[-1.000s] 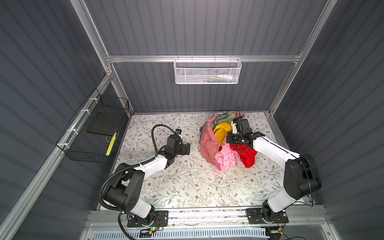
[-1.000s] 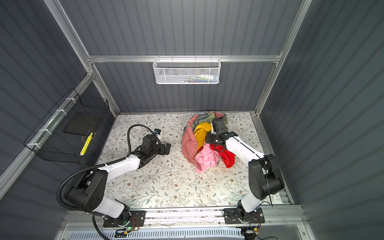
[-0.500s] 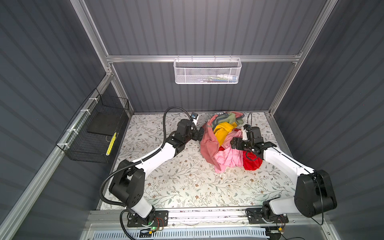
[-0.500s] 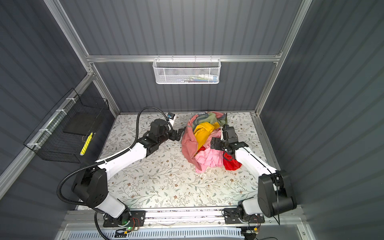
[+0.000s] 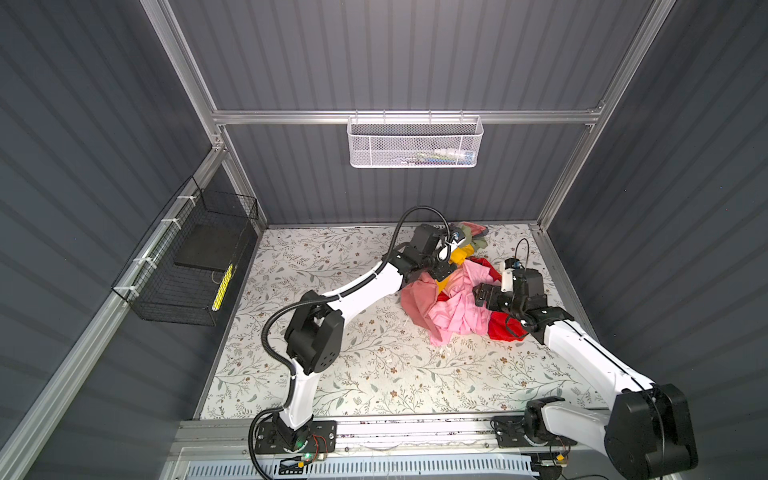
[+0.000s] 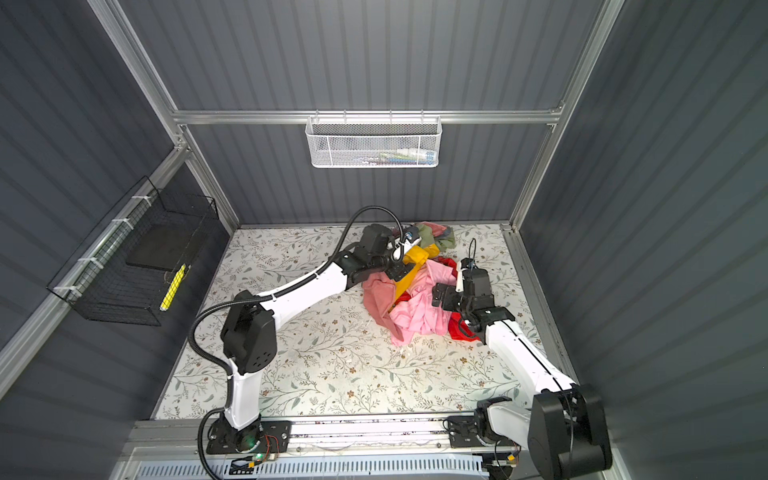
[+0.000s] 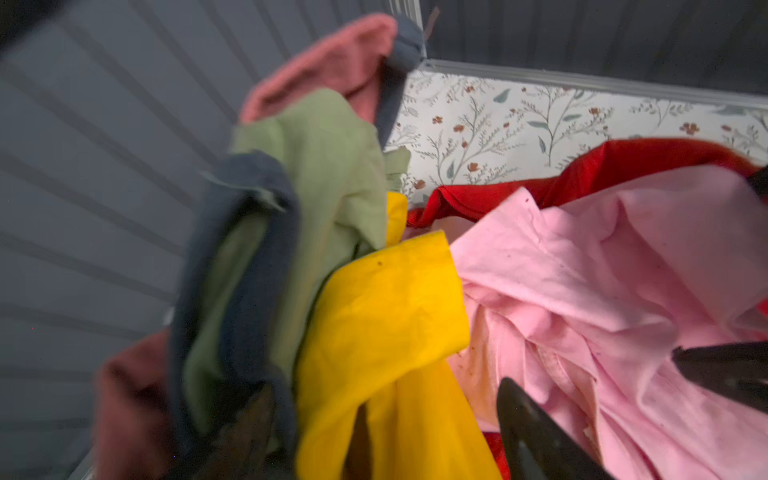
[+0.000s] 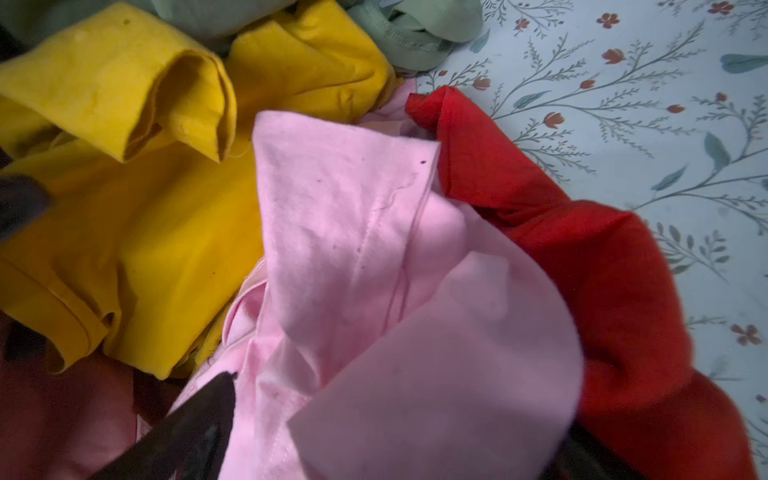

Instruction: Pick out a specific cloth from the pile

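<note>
Nearest, the floral-printed surface [image 5: 332,353] lies flat and matte. On its far right side the pile [image 5: 419,299] sits as a loose heap of crumpled soft knits.

At the pile's near right edge a bright red garment [image 5: 503,328] bunches in thick folds. A light pink garment [image 5: 457,307], thin and finely creased with a stitched hem, is draped beside it. The right tool [image 5: 478,295] hovers over this pink fabric with its jaws spread wide. In the right wrist view a pink fold rises between its dark tapered fingers [image 8: 195,424], unpinched.

On the left a salmon-pink shirt [image 5: 417,297] slumps onto the surface.

Farther back lies the mustard-yellow cloth [image 5: 461,254], wedged between the pink and an olive green garment [image 5: 469,240]; its rolled sleeve opening gapes like a tube [image 8: 178,104]. The left tool [image 5: 442,272] is over the cloth's left part, jaws parted and gripping nothing, black pointed fingers [image 7: 536,440] apart above yellow fabric.

On the far wall hangs a white mesh basket [image 5: 415,143].
</note>
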Tool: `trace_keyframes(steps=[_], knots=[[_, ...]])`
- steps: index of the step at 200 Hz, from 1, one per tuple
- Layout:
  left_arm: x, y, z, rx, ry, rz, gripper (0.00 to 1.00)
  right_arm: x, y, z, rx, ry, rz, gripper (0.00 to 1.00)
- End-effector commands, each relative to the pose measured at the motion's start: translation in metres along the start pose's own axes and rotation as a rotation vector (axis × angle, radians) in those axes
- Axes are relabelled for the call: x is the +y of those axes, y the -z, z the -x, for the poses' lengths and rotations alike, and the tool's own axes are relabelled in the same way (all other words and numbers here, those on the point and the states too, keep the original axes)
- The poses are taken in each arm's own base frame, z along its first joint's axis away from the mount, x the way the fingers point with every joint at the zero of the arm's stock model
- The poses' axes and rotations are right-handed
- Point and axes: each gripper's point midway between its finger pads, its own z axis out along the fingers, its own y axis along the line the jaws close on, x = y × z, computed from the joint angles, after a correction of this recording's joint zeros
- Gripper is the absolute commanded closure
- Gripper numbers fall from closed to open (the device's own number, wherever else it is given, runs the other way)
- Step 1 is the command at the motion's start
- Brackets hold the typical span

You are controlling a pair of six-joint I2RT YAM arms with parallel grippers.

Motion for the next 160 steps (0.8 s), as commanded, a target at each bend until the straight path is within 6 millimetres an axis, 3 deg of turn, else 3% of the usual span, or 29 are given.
trace_keyframes(steps=[1,49,80,103,123,144,160], knots=[[0.0,-0.009,-0.006,0.06,-0.073,0.017,0.14,-0.005,0.004,-0.006,0.003,0.004,0.009,0.01],[0.006,-0.046,-0.013,0.092,-0.103,0.074,0.1,-0.006,0.012,-0.007,-0.015,0.004,0.018,0.01],[0.004,-0.061,-0.02,0.113,-0.116,0.09,0.19,-0.008,0.016,-0.007,-0.022,0.017,0.009,0.01],[0.013,-0.06,-0.017,0.111,-0.108,0.155,0.53,-0.011,0.017,-0.009,-0.02,0.017,0.0,0.01],[0.005,-0.051,-0.005,0.075,-0.098,0.103,0.71,-0.012,0.017,-0.01,-0.016,0.016,-0.003,0.01],[-0.006,-0.039,0.013,0.029,-0.098,0.061,1.0,-0.013,0.016,-0.01,-0.016,0.015,-0.009,0.01],[-0.018,-0.028,0.028,-0.008,-0.109,0.025,1.0,-0.013,0.016,-0.009,-0.02,0.013,-0.008,0.01]])
